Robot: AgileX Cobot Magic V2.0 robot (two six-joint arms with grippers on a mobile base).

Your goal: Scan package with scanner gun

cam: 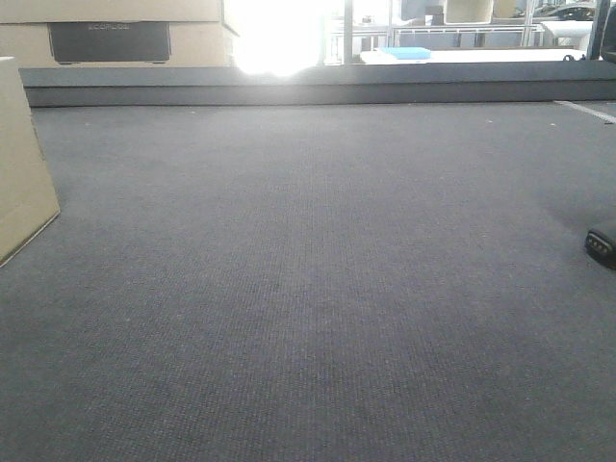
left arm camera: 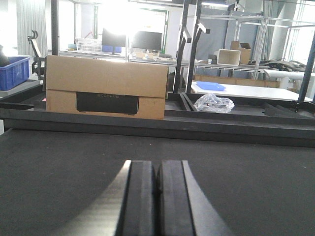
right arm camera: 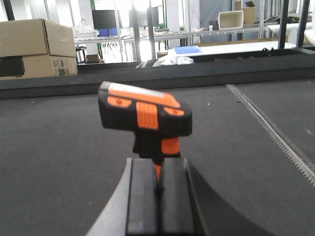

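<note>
Scanning awaits: right end effector (right arm camera: pixel 158 184) clamps the scanner gun (right arm camera: pixel 145 118), left end effector (left arm camera: pixel 157 184) sits closed and empty, so next aim toward the package (cam: pixel 21 164) at nine o'clock.

Past the dark carpeted counter (left arm camera: pixel 59 167) you see a pale box with a dark panel (left arm camera: pixel 106 93) on the far ledge, with a blue bin (left arm camera: pixel 14 73) to its left, a crumpled plastic bag (left arm camera: pixel 214 103) to its right and a white tub (left arm camera: pixel 229 56) behind that bag.
</note>
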